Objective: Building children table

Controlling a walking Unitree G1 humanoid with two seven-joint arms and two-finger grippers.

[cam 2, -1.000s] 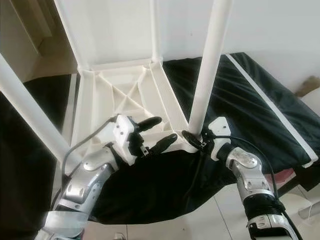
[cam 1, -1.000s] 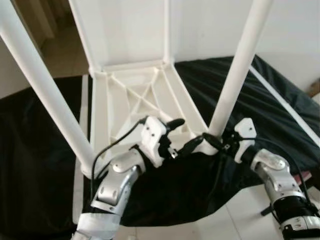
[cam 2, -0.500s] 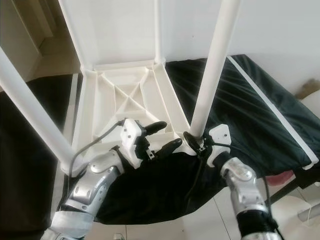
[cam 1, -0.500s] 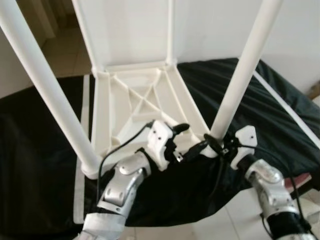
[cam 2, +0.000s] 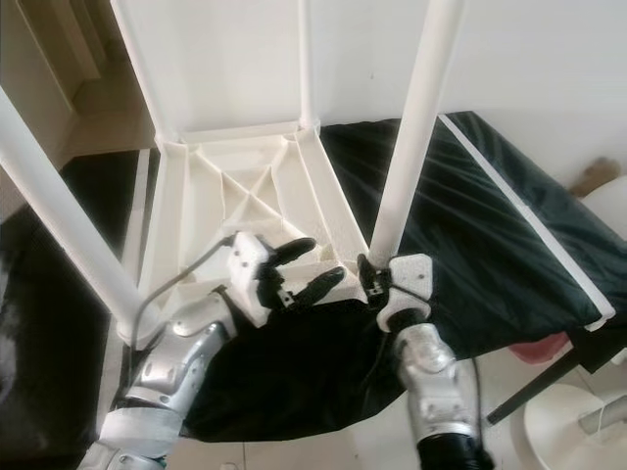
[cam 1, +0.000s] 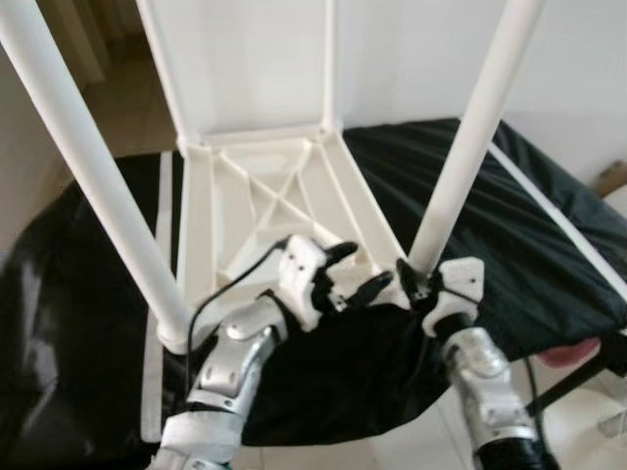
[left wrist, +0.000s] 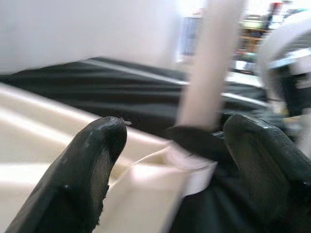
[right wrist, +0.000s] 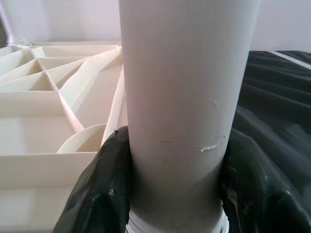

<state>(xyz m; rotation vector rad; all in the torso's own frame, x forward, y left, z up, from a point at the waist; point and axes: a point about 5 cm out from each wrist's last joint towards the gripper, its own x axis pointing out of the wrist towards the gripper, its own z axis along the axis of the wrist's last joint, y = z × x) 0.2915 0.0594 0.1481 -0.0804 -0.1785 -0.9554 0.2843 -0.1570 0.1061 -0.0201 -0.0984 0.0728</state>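
**Four legs up, I grip one at its base**

One upturned white ribbed plastic tabletop (cam 1: 265, 196) lies on black cloth (cam 1: 549, 245). My right gripper (cam 2: 375, 277) clamps the stiff, smooth white tubular leg (cam 2: 411, 137) low, near its socket, where it likely slips least. My left gripper (cam 1: 355, 271) hovers open beside it.

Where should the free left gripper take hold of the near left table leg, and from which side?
Grip the near left leg low on its round shaft, just above the corner socket of the upturned tabletop. Come from the robot's side with fingers spread either side of it, as the right gripper holds the near right leg. The left gripper is open.
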